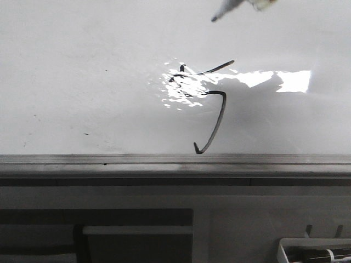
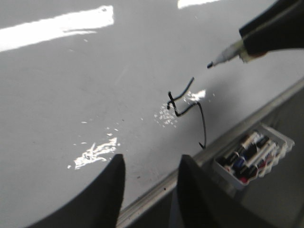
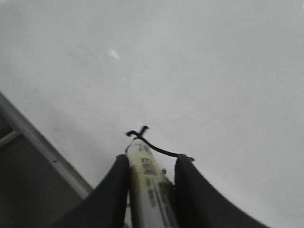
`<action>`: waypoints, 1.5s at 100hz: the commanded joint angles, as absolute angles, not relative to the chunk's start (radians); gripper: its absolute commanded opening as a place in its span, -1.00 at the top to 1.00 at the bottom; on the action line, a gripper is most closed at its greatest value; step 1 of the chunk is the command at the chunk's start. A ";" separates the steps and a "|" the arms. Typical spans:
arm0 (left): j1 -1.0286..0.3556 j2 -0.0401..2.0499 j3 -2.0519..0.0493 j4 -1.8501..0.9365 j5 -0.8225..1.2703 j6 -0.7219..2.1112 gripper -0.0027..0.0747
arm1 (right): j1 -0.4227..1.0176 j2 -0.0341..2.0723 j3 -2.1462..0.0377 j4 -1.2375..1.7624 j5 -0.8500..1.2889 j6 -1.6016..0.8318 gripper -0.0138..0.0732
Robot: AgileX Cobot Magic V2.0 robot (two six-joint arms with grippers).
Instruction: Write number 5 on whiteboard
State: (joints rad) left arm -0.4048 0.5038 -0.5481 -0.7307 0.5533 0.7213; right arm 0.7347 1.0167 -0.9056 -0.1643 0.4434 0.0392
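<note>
The whiteboard (image 1: pixel 82 82) fills the upper part of the front view, glossy with glare. The number 5 (image 1: pixel 221 115) is a thin black slanted line with a top stroke and a hooked tail near the grey rail. It also shows in the left wrist view (image 2: pixel 203 126) and partly in the right wrist view (image 3: pixel 159 150). My right gripper (image 3: pixel 151 159) is shut on a pale marker (image 3: pixel 145 180). The marker's tip (image 1: pixel 222 12) hangs clear of the board, beyond the 5's top stroke. My left gripper (image 2: pixel 149 166) is open and empty over the board's near edge, left of the 5.
A grey metal rail (image 1: pixel 175 160) runs along the board's near edge. A clear tray of spare markers (image 2: pixel 251 156) sits just off the rail at the right; its white rim shows in the front view (image 1: pixel 312 244). Small dark specks dot the board.
</note>
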 commanded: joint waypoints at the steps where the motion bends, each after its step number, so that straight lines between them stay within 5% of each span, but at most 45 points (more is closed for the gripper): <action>1: -0.402 0.557 -0.603 -0.754 0.576 0.801 -0.07 | 0.814 0.980 -0.931 -0.184 0.378 0.006 0.77; 34: -0.480 0.804 -0.740 -0.918 0.826 1.175 -0.10 | 1.082 1.054 -0.929 -0.203 0.391 -0.168 0.78; 94: -0.751 1.067 -0.757 -0.920 0.614 1.190 -0.07 | 1.161 1.075 -0.929 -0.193 0.454 -0.197 0.84; 115: -0.751 1.074 -0.757 -0.927 0.584 1.190 0.21 | 1.161 1.075 -0.929 -0.184 0.472 -0.197 0.84; 150: -0.751 1.074 -0.757 -0.927 0.584 1.190 0.98 | 1.161 1.075 -0.929 -0.171 0.476 -0.197 0.84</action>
